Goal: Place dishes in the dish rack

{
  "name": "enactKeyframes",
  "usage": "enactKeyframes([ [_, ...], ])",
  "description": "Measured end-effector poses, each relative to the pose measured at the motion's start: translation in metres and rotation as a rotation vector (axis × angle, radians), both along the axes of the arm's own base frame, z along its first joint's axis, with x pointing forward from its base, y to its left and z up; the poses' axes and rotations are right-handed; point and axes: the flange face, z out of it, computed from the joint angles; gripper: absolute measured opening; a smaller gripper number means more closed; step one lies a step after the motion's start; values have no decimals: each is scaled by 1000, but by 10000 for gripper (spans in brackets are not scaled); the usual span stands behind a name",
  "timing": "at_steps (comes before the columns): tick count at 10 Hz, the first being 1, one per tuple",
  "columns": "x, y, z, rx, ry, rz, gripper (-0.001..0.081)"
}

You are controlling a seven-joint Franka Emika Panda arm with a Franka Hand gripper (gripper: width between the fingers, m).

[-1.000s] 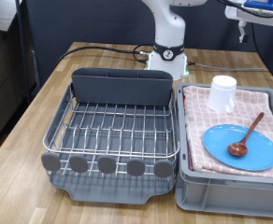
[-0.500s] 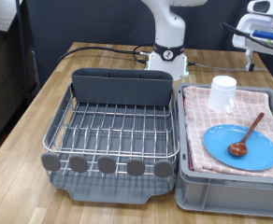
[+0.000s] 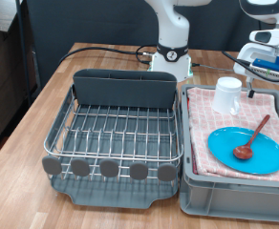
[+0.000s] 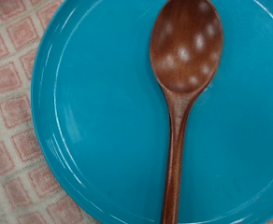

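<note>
worktop (image 3: 44, 105): wooden, carries rack and crate.
dish rack (image 3: 116, 134): left-centre of exterior frame, no dishes in it.
grey crate (image 3: 237, 196): lower right, just beside rack, pink checked cloth (image 3: 208, 134) inside.
blue plate (image 3: 246, 153): on cloth, lower right.
wooden spoon (image 3: 251, 139): lying on plate, bowl dark and glossy in wrist view (image 4: 181, 84).
white cup (image 3: 227, 95): on cloth, above plate.
my claw (image 3: 271, 43): upper right edge of exterior frame, above crate; fully open.

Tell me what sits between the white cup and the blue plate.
Nothing but bare pink checked cloth separates the white cup from the blue plate in the exterior view; the wooden spoon lies on the plate itself.
</note>
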Motion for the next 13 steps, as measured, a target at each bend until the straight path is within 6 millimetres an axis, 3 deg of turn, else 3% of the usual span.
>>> enactKeyframes([
  [7, 4, -5, -51, 25, 22, -13, 803],
  [13, 4, -10, -80, 39, 14, -39, 803],
])
